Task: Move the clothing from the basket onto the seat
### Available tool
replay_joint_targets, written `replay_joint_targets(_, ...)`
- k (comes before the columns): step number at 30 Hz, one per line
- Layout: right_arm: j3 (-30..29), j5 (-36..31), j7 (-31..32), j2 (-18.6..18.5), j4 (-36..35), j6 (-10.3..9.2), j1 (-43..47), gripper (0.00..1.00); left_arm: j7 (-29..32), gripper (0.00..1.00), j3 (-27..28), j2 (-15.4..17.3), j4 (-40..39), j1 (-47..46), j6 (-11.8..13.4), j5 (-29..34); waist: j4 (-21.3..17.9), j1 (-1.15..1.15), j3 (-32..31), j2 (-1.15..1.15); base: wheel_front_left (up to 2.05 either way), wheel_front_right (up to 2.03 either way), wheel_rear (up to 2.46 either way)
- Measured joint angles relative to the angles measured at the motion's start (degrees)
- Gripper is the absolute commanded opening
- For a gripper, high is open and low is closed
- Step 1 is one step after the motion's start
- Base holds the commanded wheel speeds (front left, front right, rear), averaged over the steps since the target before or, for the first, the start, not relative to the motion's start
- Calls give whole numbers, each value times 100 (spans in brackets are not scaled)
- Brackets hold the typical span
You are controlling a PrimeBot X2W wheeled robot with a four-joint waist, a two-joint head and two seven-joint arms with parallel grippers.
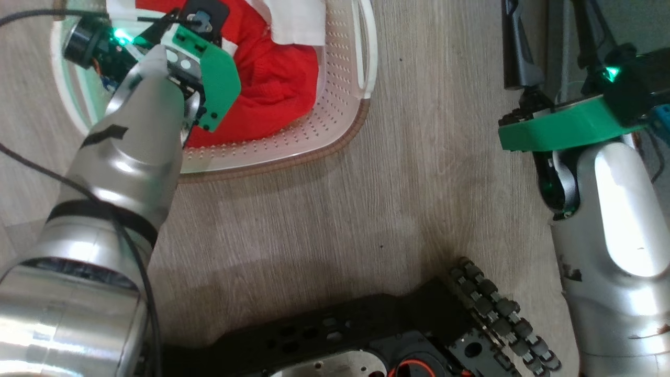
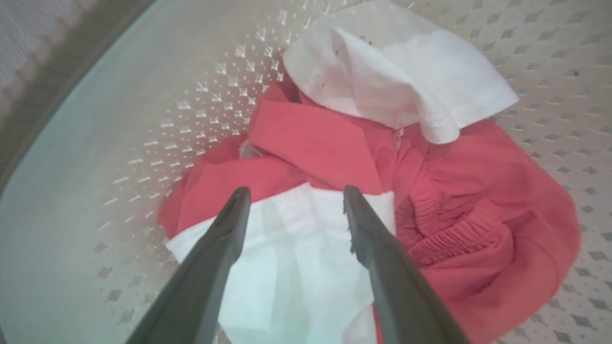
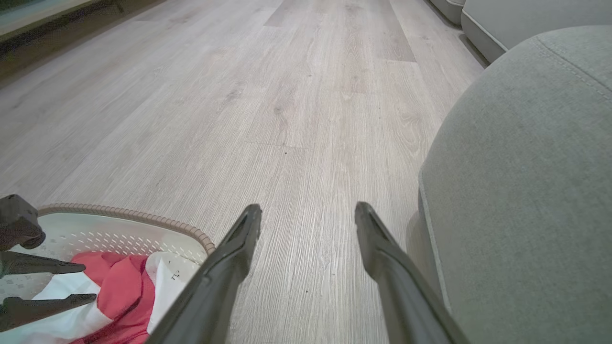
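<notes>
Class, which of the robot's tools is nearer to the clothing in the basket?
Left. The left tool hangs open over the clothing, inside the basket; the right tool is out over the floor, beside the seat.

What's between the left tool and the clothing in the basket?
Nothing visible. The open left tool hangs over the oval cream perforated plastic basket, aimed straight at the bright red and white fabric clothing.

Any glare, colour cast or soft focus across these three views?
Head view: strong glare on the left forearm and right forearm; green light tints the left wall of the basket. Left wrist view: hazy, washed out, green cast on the white panel of the clothing. Right wrist view: even light, floor grain sharp, no glare.
</notes>
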Motion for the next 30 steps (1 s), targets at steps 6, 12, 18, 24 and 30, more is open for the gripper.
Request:
replay_joint_targets(6, 48, 157, 0, 3, -147, 1, -4, 100, 55, 100, -103, 57, 220, -283, 103, 92, -97, 0, 250, 0, 0, 0, 0)
replay_joint_targets(12, 30, 342, 0, 8, -269, 0, -1, 100, 105, 100, -168, 212, 366, -476, 177, 91, -228, 0, 529, 0, 0, 0, 0)
replay_joint_targets(18, 26, 480, 0, 9, -279, 1, 13, 100, 208, 100, -245, 234, 413, -477, 149, 90, -332, -1, 624, 0, 0, 0, 0)
replay_joint_targets(24, 18, 550, 0, 10, -303, 0, 15, 100, 307, 77, -308, 235, 431, -477, 85, 81, -354, -1, 692, 0, 0, 0, 0)
replay_joint_targets(30, -9, 605, 0, 13, -301, 1, 15, 100, 305, 0, -347, 230, 461, -475, -42, -14, -340, -1, 724, 0, 0, 0, 0)
